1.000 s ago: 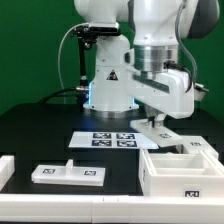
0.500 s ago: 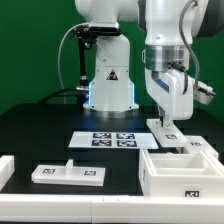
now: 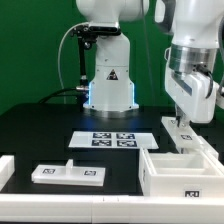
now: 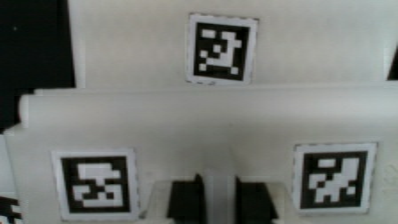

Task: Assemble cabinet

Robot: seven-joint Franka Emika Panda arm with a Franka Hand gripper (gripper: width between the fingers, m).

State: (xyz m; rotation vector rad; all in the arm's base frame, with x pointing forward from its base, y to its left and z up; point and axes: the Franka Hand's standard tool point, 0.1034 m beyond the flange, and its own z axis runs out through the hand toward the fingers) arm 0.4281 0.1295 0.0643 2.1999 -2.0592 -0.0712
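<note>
In the exterior view my gripper is low over the table at the right, just behind the open white cabinet box body. It is shut on a small white tagged panel, which sits at the box's back edge. In the wrist view the two dark fingers stand close together with a thin white strip of that panel between them. The panel shows two tags there. A further white tagged surface lies beyond it. Whether the panel touches the table is hidden.
The marker board lies in the middle before the white robot pedestal. A flat white tagged panel lies at the front left. A white block sits at the exterior view's left edge.
The arm has swung toward the exterior view's right, and the small white panel under the gripper has moved with it, from beside the marker board to behind the box body.
</note>
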